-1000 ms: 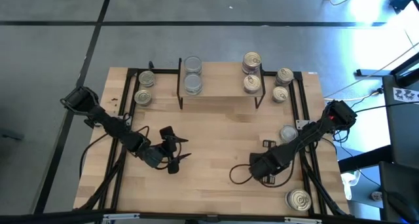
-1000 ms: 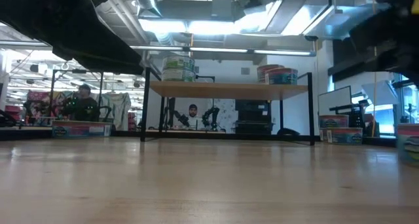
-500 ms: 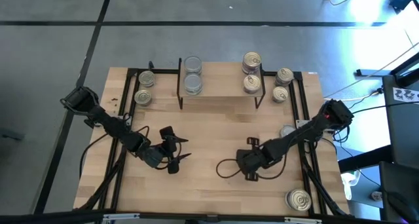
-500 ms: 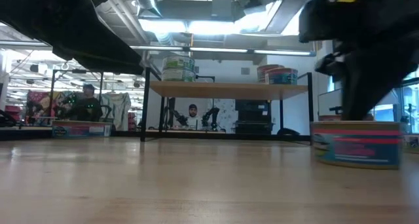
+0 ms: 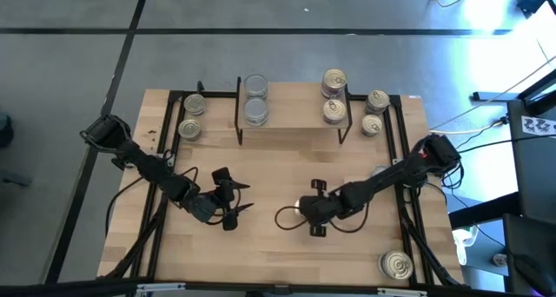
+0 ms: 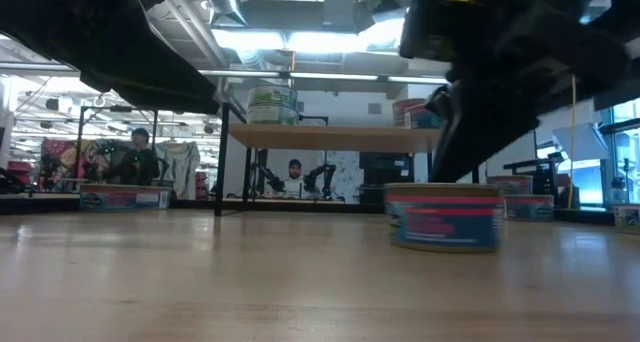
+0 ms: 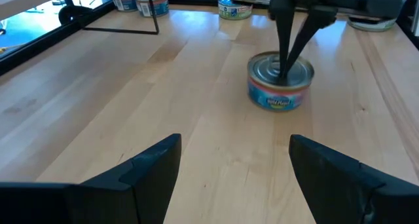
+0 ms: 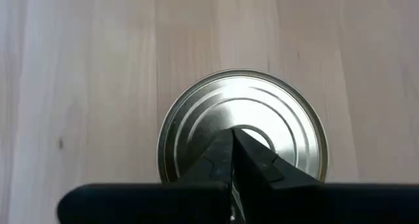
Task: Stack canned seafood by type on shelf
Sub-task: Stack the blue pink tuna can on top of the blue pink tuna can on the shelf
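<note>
Canned seafood: round tins, some on the shelf, some on the counter beside it, one out in the open middle.
Tin in hand: a plain silver-lidded tin sits upright on the counter, well in front of the shelf and between the two arms.
Right gripper: jaws pressed together, tips resting on the centre of that tin's lid; it pushes down on the lid rather than pinching the rim.
Just changed: a second ago this tin was right of the counter's middle; since then the right arm has swept it sideways toward the middle, and it now lies just ahead of the left gripper.
Meaning for the task: this looks like a hand-off slide, bringing a silver tin into the left arm's reach; the plain-lidded stack stands at the shelf's left end, which is that arm's side.
Left gripper: jaws spread wide, holding nothing, low over the counter and aimed at the tin.
Axis: the tin has no long side; its short axis stands vertical, lid up, label band facing outward all round.
Shelf so far: silver-lidded tins at the left end, gold pull-ring tins at the right end.
Left over: two gold tins left of the shelf, two more right of it, one at the counter's near right corner.
</note>
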### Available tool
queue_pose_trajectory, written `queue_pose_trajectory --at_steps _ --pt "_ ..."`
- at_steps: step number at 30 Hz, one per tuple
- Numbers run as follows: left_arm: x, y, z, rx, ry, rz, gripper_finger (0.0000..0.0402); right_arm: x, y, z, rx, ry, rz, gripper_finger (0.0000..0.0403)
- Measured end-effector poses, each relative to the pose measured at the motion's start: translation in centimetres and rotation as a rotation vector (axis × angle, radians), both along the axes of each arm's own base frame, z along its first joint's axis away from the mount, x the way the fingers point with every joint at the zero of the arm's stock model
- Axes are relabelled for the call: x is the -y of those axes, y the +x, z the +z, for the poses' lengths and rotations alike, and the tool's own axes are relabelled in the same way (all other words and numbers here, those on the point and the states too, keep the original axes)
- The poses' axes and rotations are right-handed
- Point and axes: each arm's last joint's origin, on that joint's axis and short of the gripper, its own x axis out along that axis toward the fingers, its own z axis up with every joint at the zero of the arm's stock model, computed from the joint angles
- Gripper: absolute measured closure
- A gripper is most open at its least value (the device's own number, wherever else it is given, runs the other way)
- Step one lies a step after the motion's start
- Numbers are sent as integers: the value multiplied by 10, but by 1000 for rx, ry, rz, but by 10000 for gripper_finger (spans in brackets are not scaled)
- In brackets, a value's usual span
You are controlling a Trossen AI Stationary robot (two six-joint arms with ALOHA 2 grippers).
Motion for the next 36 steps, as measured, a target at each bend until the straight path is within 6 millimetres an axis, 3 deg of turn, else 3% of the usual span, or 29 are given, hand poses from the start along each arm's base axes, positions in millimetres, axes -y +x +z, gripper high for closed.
queue_pose_trajectory --at_steps 10,19,22,28,32,36 --pt "0 0 0 0 -1 0 121 9 16 5 130 -4 14 388" --pt "-1 1 0 1 0 4 121 1 -23 46 179 -34 58 388" --pt "-4 2 0 -15 45 -2 121 0 -34 37 261 -4 74 388" --pt "-16 8 0 -42 122 19 121 10 -55 -5 429 90 72 388" --pt "-23 11 0 -43 120 49 121 16 -69 -17 587 166 60 388" --pt "-30 14 0 -37 97 87 121 22 -78 -26 637 178 58 388"
